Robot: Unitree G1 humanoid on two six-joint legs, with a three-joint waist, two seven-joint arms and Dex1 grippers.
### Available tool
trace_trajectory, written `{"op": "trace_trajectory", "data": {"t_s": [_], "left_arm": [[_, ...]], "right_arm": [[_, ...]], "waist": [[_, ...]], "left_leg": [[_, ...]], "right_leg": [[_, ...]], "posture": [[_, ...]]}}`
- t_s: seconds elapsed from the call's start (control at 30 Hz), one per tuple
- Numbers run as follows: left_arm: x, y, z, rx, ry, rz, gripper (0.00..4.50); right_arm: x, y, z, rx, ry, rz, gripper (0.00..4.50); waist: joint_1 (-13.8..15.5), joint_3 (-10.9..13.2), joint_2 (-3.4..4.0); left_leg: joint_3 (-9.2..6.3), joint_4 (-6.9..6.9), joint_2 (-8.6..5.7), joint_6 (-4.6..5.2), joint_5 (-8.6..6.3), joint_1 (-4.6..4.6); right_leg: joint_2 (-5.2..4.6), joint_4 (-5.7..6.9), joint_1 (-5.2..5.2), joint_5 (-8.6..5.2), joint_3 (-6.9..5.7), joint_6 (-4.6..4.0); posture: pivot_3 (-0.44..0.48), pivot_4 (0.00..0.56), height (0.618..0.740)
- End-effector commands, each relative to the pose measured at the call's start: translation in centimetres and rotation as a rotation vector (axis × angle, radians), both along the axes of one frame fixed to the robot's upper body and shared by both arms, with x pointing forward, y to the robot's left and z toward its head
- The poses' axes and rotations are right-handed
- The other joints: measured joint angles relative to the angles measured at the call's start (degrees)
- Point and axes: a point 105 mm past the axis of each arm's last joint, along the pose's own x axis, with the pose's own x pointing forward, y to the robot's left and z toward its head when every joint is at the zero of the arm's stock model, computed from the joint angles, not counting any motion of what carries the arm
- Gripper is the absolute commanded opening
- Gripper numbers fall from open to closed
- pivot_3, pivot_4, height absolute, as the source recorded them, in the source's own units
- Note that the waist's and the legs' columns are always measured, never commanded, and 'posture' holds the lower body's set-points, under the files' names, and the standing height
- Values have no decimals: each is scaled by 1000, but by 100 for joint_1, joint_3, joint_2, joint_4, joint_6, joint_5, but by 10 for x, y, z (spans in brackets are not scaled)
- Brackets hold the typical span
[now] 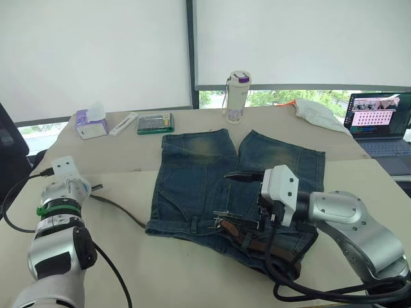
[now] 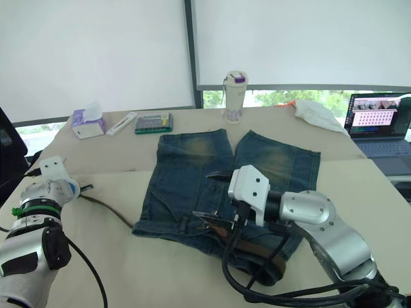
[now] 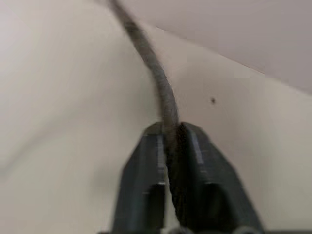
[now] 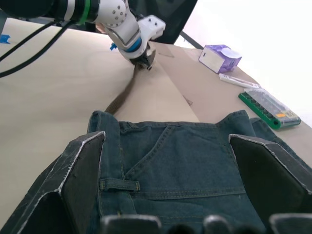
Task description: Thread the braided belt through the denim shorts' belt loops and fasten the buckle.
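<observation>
The denim shorts (image 1: pixel 212 179) lie flat mid-table, waistband toward me. The braided belt (image 1: pixel 119 206) runs from the shorts' left side across the table to my left gripper (image 1: pixel 96 187). That gripper is shut on the belt's end (image 3: pixel 168 112). A brown stretch of belt (image 1: pixel 257 244) shows along the waistband under my right arm. My right gripper (image 1: pixel 234 194) hovers open over the waistband, fingers (image 4: pixel 80 180) spread wide. A belt loop (image 4: pixel 119 185) sits just in front of them. A silver glint (image 1: pixel 217 222) at the waistband may be the buckle.
Along the far side stand a tissue box (image 1: pixel 91 123), a white bar (image 1: pixel 123 123), a green case (image 1: pixel 155 122) and a bottle (image 1: pixel 237 96). A white cloth (image 1: pixel 318 114) and a laptop (image 1: pixel 379 122) are at the far right. Black cables (image 1: pixel 302 289) hang by my right arm.
</observation>
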Motion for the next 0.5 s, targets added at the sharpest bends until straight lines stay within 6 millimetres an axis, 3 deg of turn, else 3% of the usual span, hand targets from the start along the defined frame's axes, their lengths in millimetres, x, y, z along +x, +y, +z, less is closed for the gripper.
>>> {"op": "trace_trajectory", "data": {"t_s": [0.03,0.1,0.17,0.27,0.4,0.5], "left_arm": [[11,-7,44,219,-169,-198,17],[11,-25,52,310,-198,-329,17],[9,-72,76,506,-301,-603,17],[-7,-142,91,761,-405,-958,17],[-41,-229,88,1033,-564,-1378,17],[-58,-262,77,1137,-657,-1564,17]], "right_arm": [[-1,-3,6,7,-26,-26,4500],[4,-5,2,-2,-22,-62,4500],[15,-9,-3,35,40,-136,4500],[25,-11,-8,117,150,-214,4500],[22,-4,-14,180,293,-213,4500],[21,-3,-18,232,384,-245,4500]], "waist": [[-10,0,0],[-14,0,1],[-7,0,0],[12,-2,1],[66,0,10],[11,-2,20]], "left_leg": [[0,-1,1,0,0,0],[0,-2,4,0,0,-1],[-1,-2,3,0,0,-3],[0,-4,11,-1,0,-2],[-4,-4,0,2,2,-7],[3,-10,4,3,1,-2]], "right_leg": [[-3,0,0,0,0,0],[-9,1,-1,1,1,-1],[-10,-4,-1,1,0,-1],[-21,-15,6,8,3,-13],[-44,-36,6,8,-3,-13],[-41,-42,6,8,-2,-13]], "posture": [[0,150,740],[0,150,740],[0,150,740],[0,150,740],[0,150,740],[0,150,740]]}}
